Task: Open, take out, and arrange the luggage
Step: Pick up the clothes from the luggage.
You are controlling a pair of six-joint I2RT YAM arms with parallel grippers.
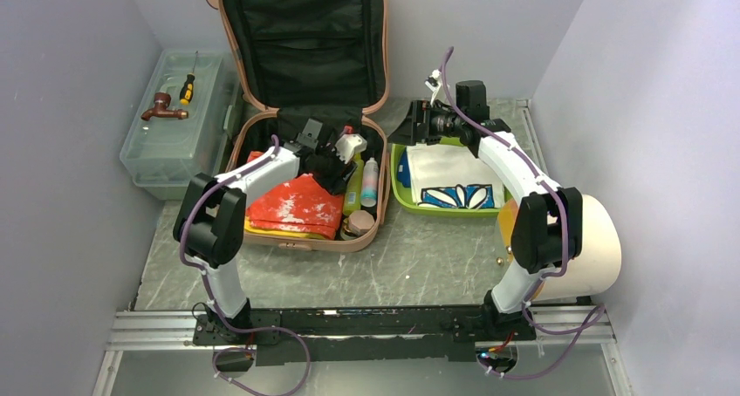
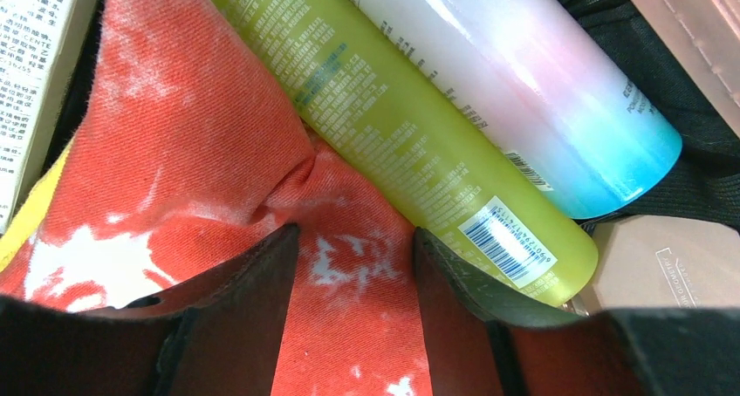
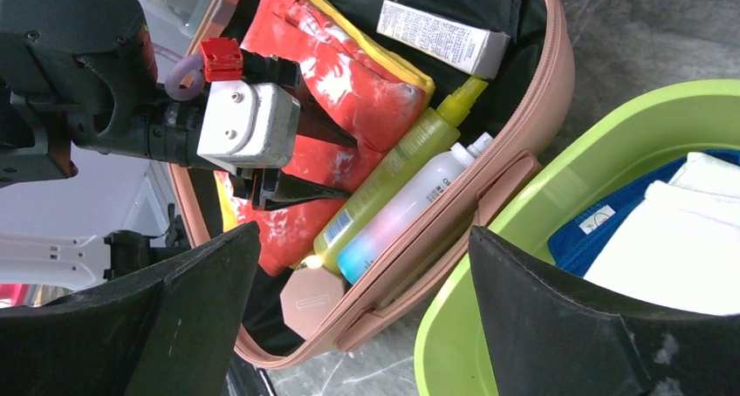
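The salmon-pink luggage (image 1: 373,211) lies open on the table, its black-lined lid (image 1: 305,38) standing upright. Inside lie a red and white cloth (image 1: 297,206), a yellow-green bottle (image 1: 354,191), a white-pink-blue bottle (image 1: 370,182), a white box (image 3: 441,37) and a pink octagonal compact (image 3: 310,300). My left gripper (image 2: 356,239) is open inside the case, its fingers straddling the red cloth (image 2: 174,152) beside the yellow-green bottle (image 2: 393,126). My right gripper (image 3: 366,235) is open and empty, held above the gap between the case rim (image 3: 524,143) and the lime tray (image 3: 489,283).
The lime green tray (image 1: 397,187) right of the case holds folded white and blue cloths (image 1: 454,182). A translucent toolbox (image 1: 174,139) at the left carries a screwdriver (image 1: 187,89) and a brown fitting (image 1: 162,108). A cream cylinder (image 1: 598,239) stands by the right arm.
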